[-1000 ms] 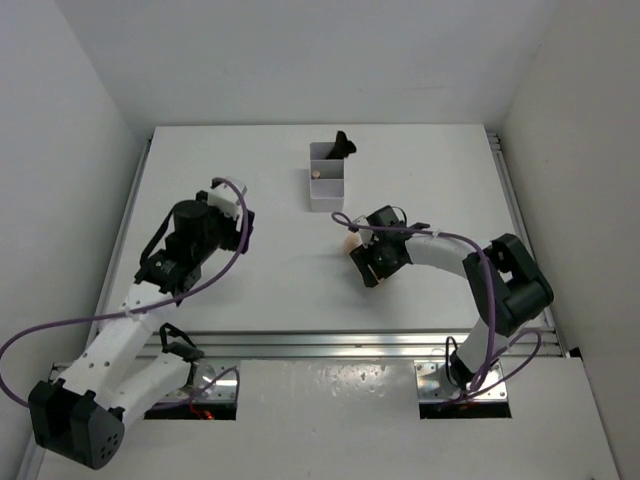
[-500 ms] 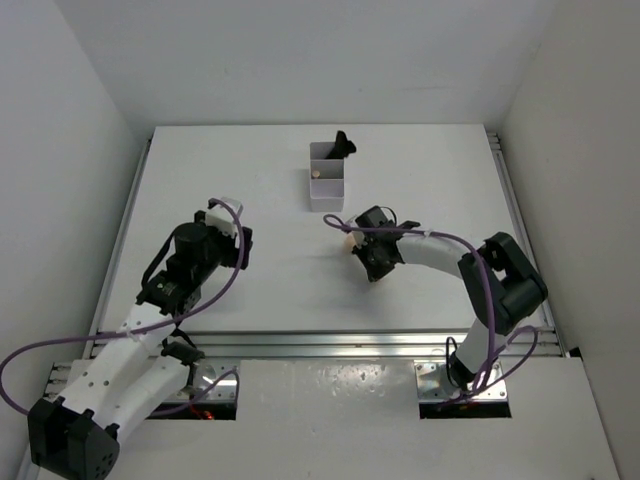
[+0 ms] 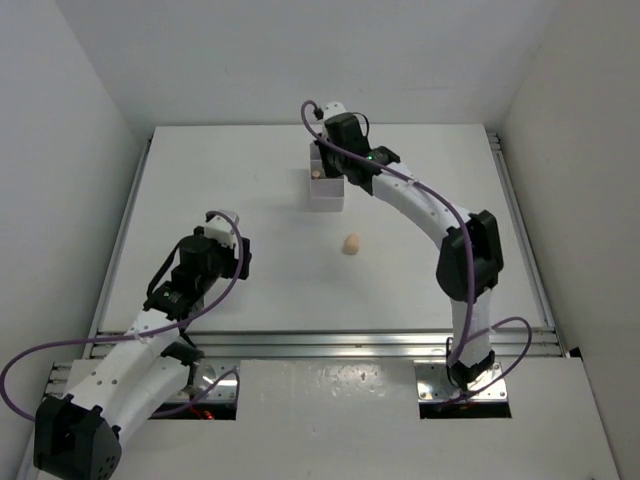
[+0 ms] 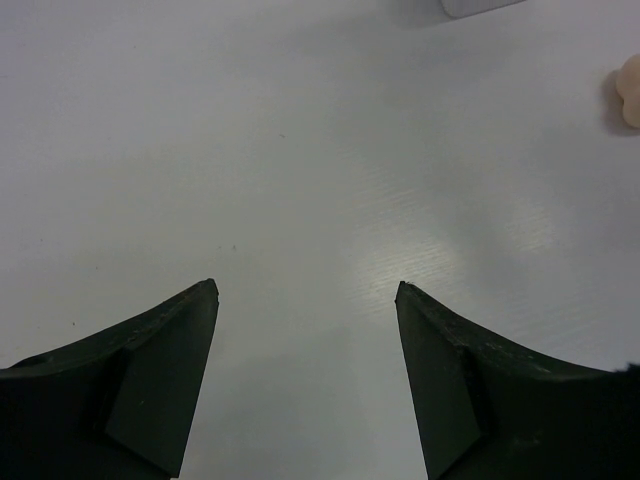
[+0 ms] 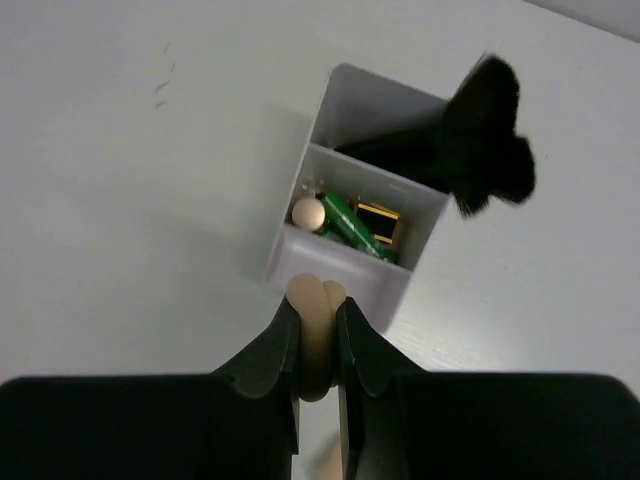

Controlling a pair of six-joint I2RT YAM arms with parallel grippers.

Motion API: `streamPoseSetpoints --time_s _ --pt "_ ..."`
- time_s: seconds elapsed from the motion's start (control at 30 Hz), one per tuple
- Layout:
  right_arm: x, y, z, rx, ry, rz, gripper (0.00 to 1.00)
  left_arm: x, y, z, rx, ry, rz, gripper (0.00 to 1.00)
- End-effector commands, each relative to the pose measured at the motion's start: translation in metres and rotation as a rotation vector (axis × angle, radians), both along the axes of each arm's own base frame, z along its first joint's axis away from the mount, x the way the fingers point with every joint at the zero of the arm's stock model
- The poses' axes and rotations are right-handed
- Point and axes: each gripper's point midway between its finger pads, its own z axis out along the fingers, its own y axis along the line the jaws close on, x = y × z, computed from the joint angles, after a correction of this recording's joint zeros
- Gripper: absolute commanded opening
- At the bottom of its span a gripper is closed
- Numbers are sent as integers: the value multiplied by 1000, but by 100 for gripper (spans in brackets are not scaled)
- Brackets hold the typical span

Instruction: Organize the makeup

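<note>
Left tool (image 4: 305, 286), jaws spread wide, above white table (image 4: 300, 150); peach sponge (image 4: 630, 92) at right edge.

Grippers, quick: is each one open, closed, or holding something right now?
Left gripper: open, empty.
Right gripper: shut on a soft peach makeup sponge, at the white three-compartment plastic box.

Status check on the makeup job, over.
Right gripper shut on peach sponge, above the white box's near end. Left gripper open, empty. Second peach sponge loose on the table. Nothing blocking.
</note>
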Motion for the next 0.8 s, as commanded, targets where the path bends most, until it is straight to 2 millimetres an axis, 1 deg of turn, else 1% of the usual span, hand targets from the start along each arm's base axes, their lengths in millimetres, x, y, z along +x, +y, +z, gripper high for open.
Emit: streamPoseSetpoints --time_s 0.0,0.03,0.07,0.1,0.13,0.2,0.23,0.27,0.33,0.37,0.43,0.47,0.6,0.7,0.73,0.77 --pt "28 4 -30 4 43 -132 10 7 6 7 -34 -46 45 78" --pt "30 6 -33 23 48 -148 10 7 7 7 -30 -47 55 78" --pt "32 6 -47 14 63 -167 10 8 11 5 -30 -49 67 78" --pt "36 9 -44 49 49 -191 10 10 13 7 -33 -58 77 78" --pt "36 5 -49 46 46 -218 10 10 13 7 -33 -58 77 78" --pt "35 -2 -65 43 56 -269 11 10 14 4 -43 -46 83 78" --pt "34 -3 -69 44 59 -283 11 10 14 4 -43 -46 83 78" --pt "35 -3 -76 42 63 -286 12 11 14 6 -46 -55 83 78" --pt "39 0 -79 57 51 -284 14 10 14 0 -40 -37 83 78" --pt "37 0 -91 41 68 -277 14 10 14 -1 -40 -37 83 78" --pt "36 -2 -107 22 88 -289 14 10 14 -1 -40 -37 83 78" --pt "36 -3 -110 16 93 -290 14 11 17 -1 -40 -37 92 78" --pt "36 -3 -125 20 99 -297 15 11 17 -3 -37 -29 93 78" --pt "38 -3 -128 22 103 -296 20 11 17 -3 -37 -28 93 78" --pt "37 -2 -130 18 105 -291 22 11 17 -3 -37 -28 93 78" --pt "37 -1 -130 21 105 -290 33 11 17 -3 -37 -28 93 78"
